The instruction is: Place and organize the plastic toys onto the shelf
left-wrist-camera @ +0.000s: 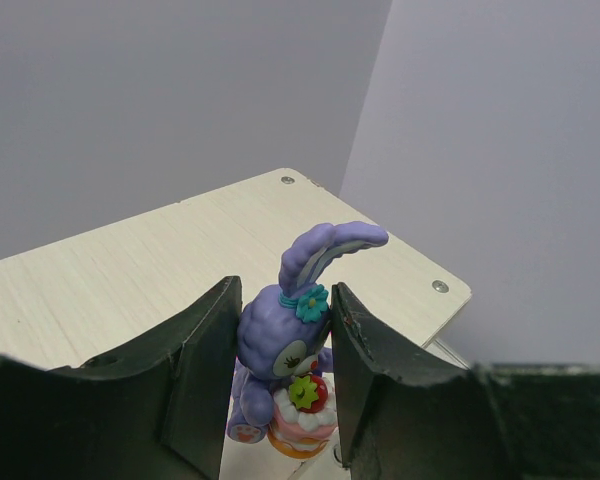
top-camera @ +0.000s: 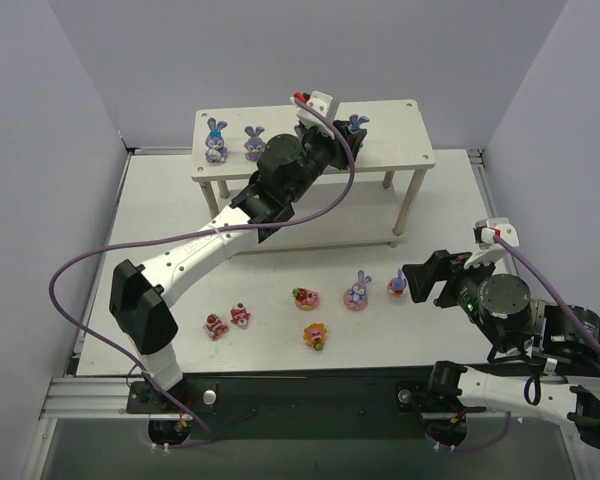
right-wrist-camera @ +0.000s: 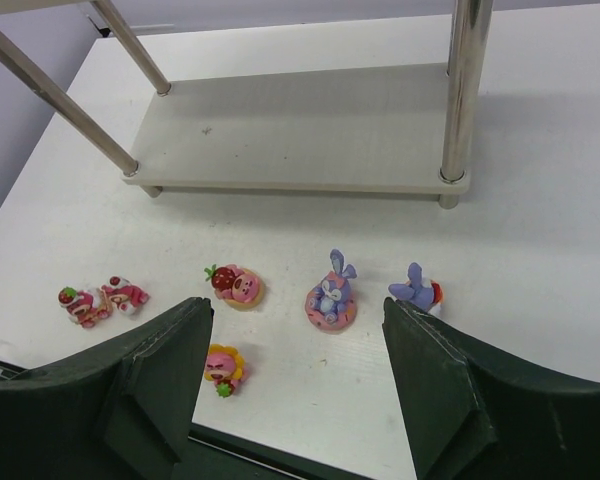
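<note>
Since purple bunny [left-wrist-camera: 288,345] sits pinched by left gripper [left-wrist-camera: 285,350] over shelf [top-camera: 400,140] top board, upper centre of top view, lower till base touches, keep upright, then release. 2 bunnies [top-camera: 216,140] stand at board's left end; line up beside them. 6 toys [top-camera: 305,297] lie on table [top-camera: 160,200], lower centre. Right gripper [right-wrist-camera: 296,320] spread, empty, above them. Purple cable [top-camera: 345,180] drapes near shelf front; mind it.

No legible text, label, brand, number or sign on anything.
</note>
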